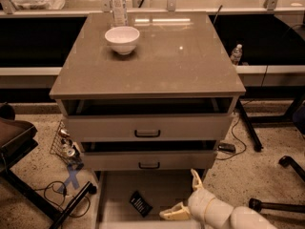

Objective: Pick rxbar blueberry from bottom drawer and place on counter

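One rxbar blueberry [141,203] is seen flat in the bottom drawer [116,192], lower centre. Tool [183,194] is held just right of it, jaws apart, empty. Light, slick wrapper expected; pinch across long edges advised.

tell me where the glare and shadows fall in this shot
Camera view: warm, dim light; pale glare streaks on the counter near the white bowl; deep shadow in the gaps above the upper drawers; the bottom drawer is dim, the rxbar blueberry dark near the open gripper.
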You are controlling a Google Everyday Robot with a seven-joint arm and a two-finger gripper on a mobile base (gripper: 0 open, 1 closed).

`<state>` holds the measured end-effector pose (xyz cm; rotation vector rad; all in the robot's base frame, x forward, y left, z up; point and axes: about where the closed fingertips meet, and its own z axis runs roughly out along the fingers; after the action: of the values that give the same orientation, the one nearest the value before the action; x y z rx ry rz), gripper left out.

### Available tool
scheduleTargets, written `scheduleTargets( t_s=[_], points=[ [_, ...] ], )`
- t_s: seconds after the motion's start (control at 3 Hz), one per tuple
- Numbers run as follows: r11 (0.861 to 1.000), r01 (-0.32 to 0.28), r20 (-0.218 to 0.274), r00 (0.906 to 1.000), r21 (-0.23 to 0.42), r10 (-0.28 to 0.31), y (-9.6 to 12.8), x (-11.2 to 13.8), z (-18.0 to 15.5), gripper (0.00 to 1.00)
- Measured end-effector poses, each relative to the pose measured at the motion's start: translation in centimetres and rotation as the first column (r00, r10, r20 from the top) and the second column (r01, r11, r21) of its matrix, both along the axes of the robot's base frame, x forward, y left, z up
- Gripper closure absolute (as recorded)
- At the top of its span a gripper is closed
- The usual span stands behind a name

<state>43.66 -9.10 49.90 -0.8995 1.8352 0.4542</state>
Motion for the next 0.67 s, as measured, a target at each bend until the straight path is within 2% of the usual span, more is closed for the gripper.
scheduleTargets(
  t_s=[0.33,0.67],
  points=[
    [0.994,0.022,-0.06,0.9981,0.107,-0.015,2.88,-0.52,-7.1,0.0],
    [0.996,0.029,-0.053,0.9983,0.082,-0.025,3.44,-0.49,-7.37,0.0]
  ],
)
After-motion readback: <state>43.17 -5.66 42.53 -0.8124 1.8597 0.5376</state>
